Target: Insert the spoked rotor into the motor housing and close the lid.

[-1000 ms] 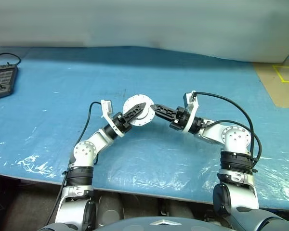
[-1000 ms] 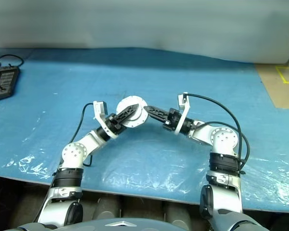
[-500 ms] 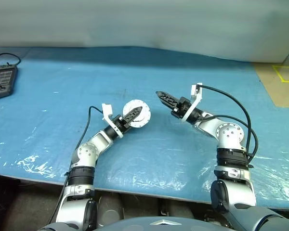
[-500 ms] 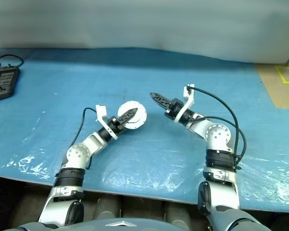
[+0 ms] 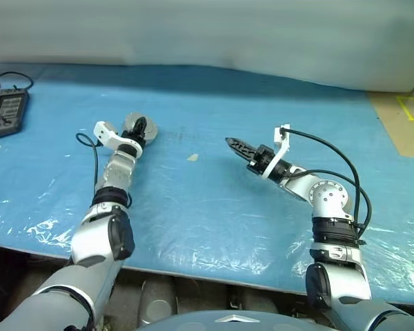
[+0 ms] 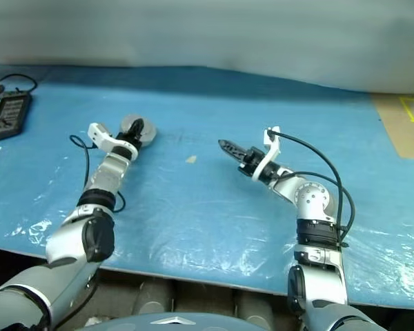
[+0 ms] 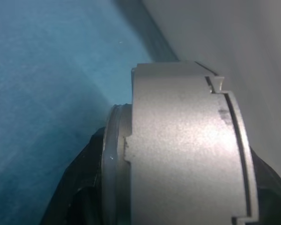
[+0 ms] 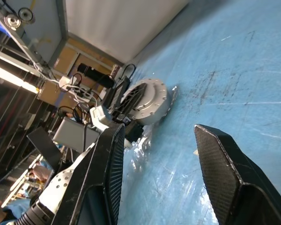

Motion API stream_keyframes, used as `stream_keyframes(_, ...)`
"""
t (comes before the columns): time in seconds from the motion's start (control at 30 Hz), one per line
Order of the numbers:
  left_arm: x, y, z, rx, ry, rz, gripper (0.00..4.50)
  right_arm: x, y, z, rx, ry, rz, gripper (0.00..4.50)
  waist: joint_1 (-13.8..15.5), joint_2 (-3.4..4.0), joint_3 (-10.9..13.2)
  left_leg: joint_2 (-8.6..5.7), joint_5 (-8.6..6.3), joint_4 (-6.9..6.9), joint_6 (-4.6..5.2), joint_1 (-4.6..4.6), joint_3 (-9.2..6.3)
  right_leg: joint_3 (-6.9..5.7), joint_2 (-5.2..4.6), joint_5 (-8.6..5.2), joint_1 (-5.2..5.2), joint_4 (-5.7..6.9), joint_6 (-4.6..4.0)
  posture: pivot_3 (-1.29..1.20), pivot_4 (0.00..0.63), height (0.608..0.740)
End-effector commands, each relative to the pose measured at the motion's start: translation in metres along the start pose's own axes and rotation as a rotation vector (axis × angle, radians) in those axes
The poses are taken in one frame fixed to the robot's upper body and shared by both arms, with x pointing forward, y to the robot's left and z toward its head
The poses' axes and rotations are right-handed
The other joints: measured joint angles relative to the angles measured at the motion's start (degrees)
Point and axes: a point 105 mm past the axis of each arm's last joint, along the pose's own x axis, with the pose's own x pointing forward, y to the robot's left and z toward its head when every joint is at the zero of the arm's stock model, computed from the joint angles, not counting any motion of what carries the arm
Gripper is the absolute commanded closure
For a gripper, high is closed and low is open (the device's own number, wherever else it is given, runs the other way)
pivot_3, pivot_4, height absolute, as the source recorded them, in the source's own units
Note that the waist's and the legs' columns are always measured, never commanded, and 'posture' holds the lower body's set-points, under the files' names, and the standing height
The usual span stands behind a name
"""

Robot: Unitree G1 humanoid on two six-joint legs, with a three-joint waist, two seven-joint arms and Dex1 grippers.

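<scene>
L gripper (image 5: 136,131) grips the motor housing (image 5: 134,127) by its rim, far out to the L over the blue table (image 5: 214,207). R gripper (image 5: 236,145) hovers well apart to the R, jaws spread w/ nothing between. Small tan scrap (image 5: 192,157) lies on the table between them. Housing's inside is hidden; lid prob. shut, can't confirm. Black controller (image 5: 5,114) sits at far L edge.

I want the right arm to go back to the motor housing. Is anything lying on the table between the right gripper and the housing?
Only a small pale scrap lies on the blue table between them. The right gripper, fingers open, holds nothing; the motor housing sits far across, in the left gripper.
</scene>
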Motion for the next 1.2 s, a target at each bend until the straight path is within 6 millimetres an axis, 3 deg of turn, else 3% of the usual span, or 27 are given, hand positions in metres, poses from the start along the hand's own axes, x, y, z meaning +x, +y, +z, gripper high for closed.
stream_keyframes(0.03, 0.01, -0.024, 0.016, 0.063, -0.038, -0.058, 1.8, -0.002, 0.009, 0.009, -0.052, -0.034, 0.029, 2.09, 0.09, -0.03, 0.02, 0.01, 0.0, 0.05, 0.0, -0.05, -0.04, -0.06, -0.02, 0.0, 0.0, 0.01, 0.0, 0.0, 0.15, 0.74)
stream_keyframes(0.1, 0.01, -0.023, 0.014, 0.086, -0.022, -0.064, 1.57, -0.002, 0.008, 0.009, -0.046, -0.038, 0.025, 2.06, 0.01, -0.03, 0.02, 0.01, -0.01, 0.11, -0.02, -0.03, -0.06, -0.07, -0.04, 0.01, 0.0, 0.07, 0.01, 0.0, 0.15, 0.74)
stream_keyframes(0.27, 0.004, -0.004, 0.033, 0.215, -0.09, 0.032, 0.04, -0.001, 0.008, 0.009, -0.038, -0.037, 0.024, 2.05, -0.52, -0.03, 0.02, 0.05, -0.01, 0.22, -0.02, 0.0, -0.1, -0.07, -0.1, 0.02, 0.0, 0.21, 0.01, 0.0, 0.15, 0.74)
stream_keyframes(0.57, -0.028, 0.039, 0.083, 0.473, -0.207, 0.132, 0.04, 0.002, 0.005, 0.007, -0.038, -0.013, 0.014, 2.05, -0.66, -0.03, 0.02, 0.07, -0.02, 0.19, -0.03, 0.06, -0.11, -0.07, -0.09, 0.03, 0.0, 0.23, 0.0, 0.0, 0.15, 0.74)
stream_keyframes(0.63, -0.033, 0.036, 0.088, 0.538, -0.222, 0.105, 0.04, 0.003, 0.004, 0.008, -0.061, -0.015, 0.008, 2.05, -0.55, -0.03, 0.02, 0.07, -0.02, 0.2, -0.03, 0.06, -0.11, -0.08, -0.1, 0.03, 0.0, 0.23, 0.0, 0.0, 0.15, 0.74)
stream_keyframes(0.73, -0.037, 0.013, 0.088, 0.643, -0.24, -0.029, 0.04, 0.004, 0.003, 0.015, -0.099, -0.057, 0.008, 2.05, -0.23, -0.03, 0.02, 0.06, -0.02, 0.24, -0.03, 0.03, -0.11, -0.15, -0.19, 0.03, 0.02, 0.25, 0.0, 0.0, 0.15, 0.74)
stream_keyframes(0.83, -0.046, -0.033, 0.072, 0.727, -0.236, -0.321, 0.04, 0.002, 0.006, 0.03, -0.276, -0.162, 0.024, 2.05, -0.3, -0.04, 0.02, 0.03, -0.02, 0.31, -0.03, -0.03, -0.1, -0.17, -0.29, 0.03, 0.01, 0.24, 0.0, 0.0, 0.15, 0.74)
stream_keyframes(0.93, -0.063, -0.07, 0.035, 0.821, -0.122, -0.616, 0.04, -0.006, -0.008, 0.028, -0.455, -0.112, -0.033, 2.05, -0.42, -0.04, 0.02, 0.02, -0.02, 0.31, -0.03, -0.03, -0.08, -0.22, -0.34, 0.03, 0.01, 0.25, -0.01, 0.0, 0.15, 0.74)
stream_keyframes(1.1, -0.095, -0.082, -0.03, 0.954, 0.185, -0.921, 0.04, -0.025, -0.012, 0.023, -0.629, 0.009, 0.014, 2.05, -0.83, -0.04, 0.02, 0.03, -0.02, 0.21, -0.02, 0.0, -0.03, -0.18, -0.31, 0.02, -0.01, 0.2, -0.03, 0.0, 0.15, 0.74)
stream_keyframes(1.2, -0.098, -0.077, -0.048, 0.975, 0.265, -0.958, 0.04, -0.032, -0.018, 0.026, -0.763, 0.047, -0.006, 2.05, -1.13, -0.04, 0.02, 0.08, -0.02, 0.21, -0.01, 0.06, 0.01, -0.06, -0.18, 0.02, -0.05, 0.22, -0.03, 0.0, 0.15, 0.74)
